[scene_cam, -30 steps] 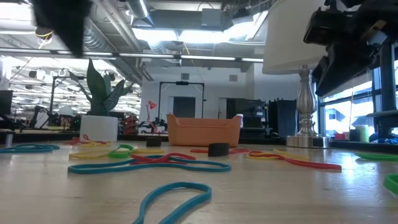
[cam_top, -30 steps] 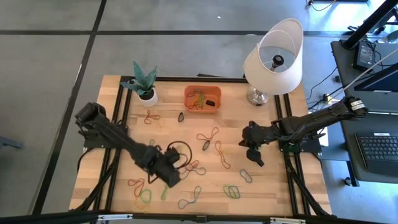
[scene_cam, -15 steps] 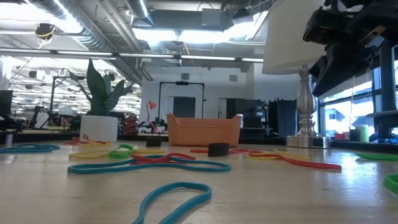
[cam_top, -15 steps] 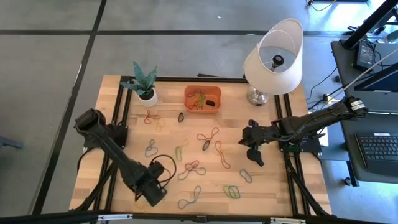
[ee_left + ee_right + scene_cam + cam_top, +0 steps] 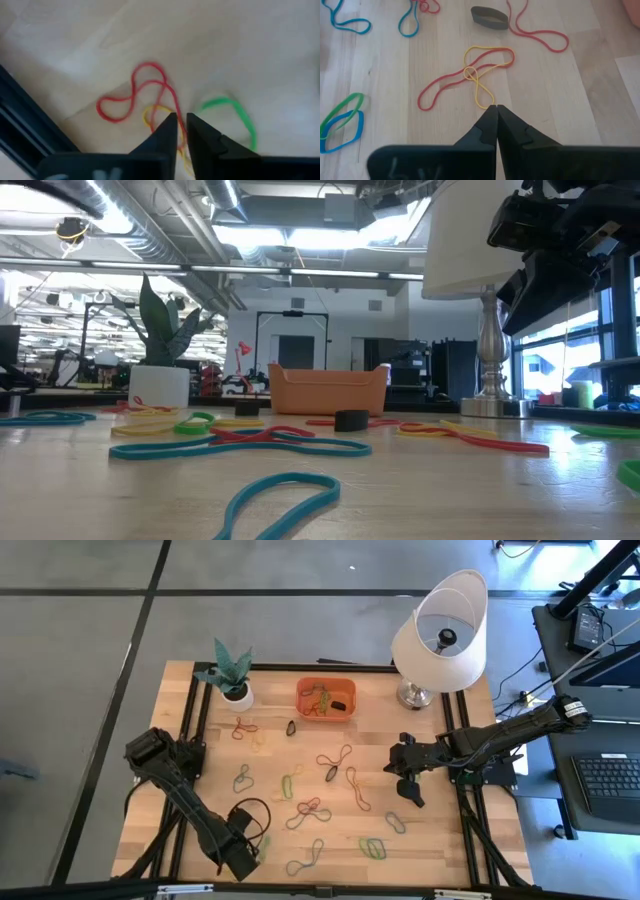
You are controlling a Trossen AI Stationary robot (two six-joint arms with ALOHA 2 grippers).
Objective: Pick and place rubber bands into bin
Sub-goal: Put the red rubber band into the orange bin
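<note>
Left wrist view: left gripper [image 5: 182, 127] fingers narrowly parted over a red rubber band [image 5: 135, 92], holding nothing.

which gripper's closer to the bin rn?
Right. The right gripper hangs over the table's right-middle, diagonally off the orange bin at the back edge. The left gripper is at the front-left edge, nearly the table's full depth away.

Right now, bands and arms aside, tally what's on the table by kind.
Lamp: 1
Potted plant: 1
Orange bin: 1
Total: 3
</note>
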